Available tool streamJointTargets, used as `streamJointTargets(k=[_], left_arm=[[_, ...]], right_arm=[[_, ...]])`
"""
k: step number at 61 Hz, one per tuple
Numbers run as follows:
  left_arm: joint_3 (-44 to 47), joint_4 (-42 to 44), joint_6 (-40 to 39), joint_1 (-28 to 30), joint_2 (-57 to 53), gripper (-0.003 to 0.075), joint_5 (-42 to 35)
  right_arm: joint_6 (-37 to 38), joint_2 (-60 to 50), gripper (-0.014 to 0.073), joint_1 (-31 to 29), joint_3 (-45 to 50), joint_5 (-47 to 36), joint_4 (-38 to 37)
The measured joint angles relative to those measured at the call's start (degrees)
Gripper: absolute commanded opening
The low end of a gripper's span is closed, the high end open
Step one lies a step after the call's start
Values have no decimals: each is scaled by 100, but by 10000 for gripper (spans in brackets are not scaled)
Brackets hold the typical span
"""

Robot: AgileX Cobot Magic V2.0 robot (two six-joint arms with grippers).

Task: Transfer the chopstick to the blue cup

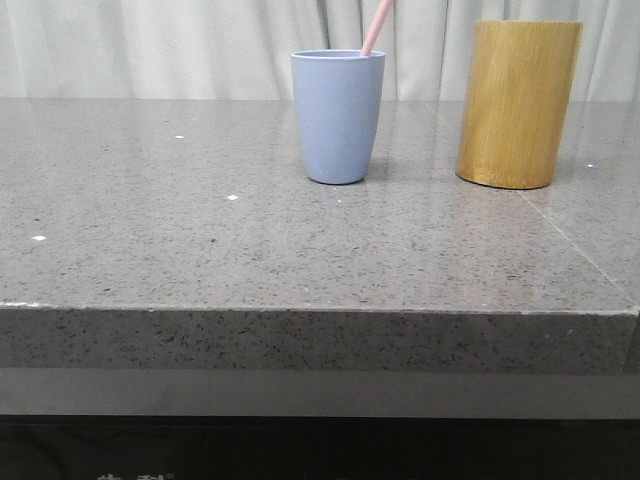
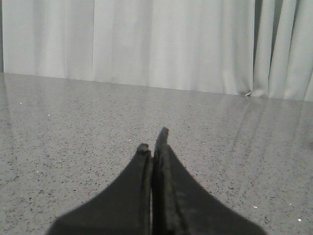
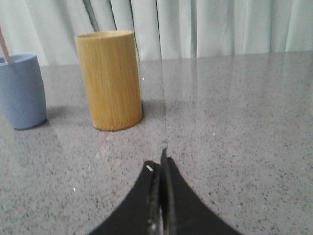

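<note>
The blue cup (image 1: 338, 116) stands upright on the grey table near the back middle. A pale pink chopstick (image 1: 376, 27) sticks out of it, leaning right; only its upper end shows. The cup (image 3: 20, 90) and the chopstick tip (image 3: 4, 46) also show in the right wrist view. Neither gripper shows in the front view. My left gripper (image 2: 153, 139) is shut and empty over bare table. My right gripper (image 3: 157, 161) is shut and empty, well short of the bamboo cylinder.
A tan bamboo cylinder (image 1: 518, 103) stands to the right of the cup, also in the right wrist view (image 3: 109, 80). The speckled grey table (image 1: 200, 240) ends at a front edge; pale curtains (image 1: 150, 45) hang behind it.
</note>
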Motion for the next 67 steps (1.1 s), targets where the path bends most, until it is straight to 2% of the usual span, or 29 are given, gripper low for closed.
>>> streamJointTargets(k=[47,67], left_arm=[[0,0,0,0,0,-19,0],[0,0,0,0,0,-19,0]], right_arm=[[3,0,-119,-8,10,-70,140],[-535,0,-119,-12,10,22,152]])
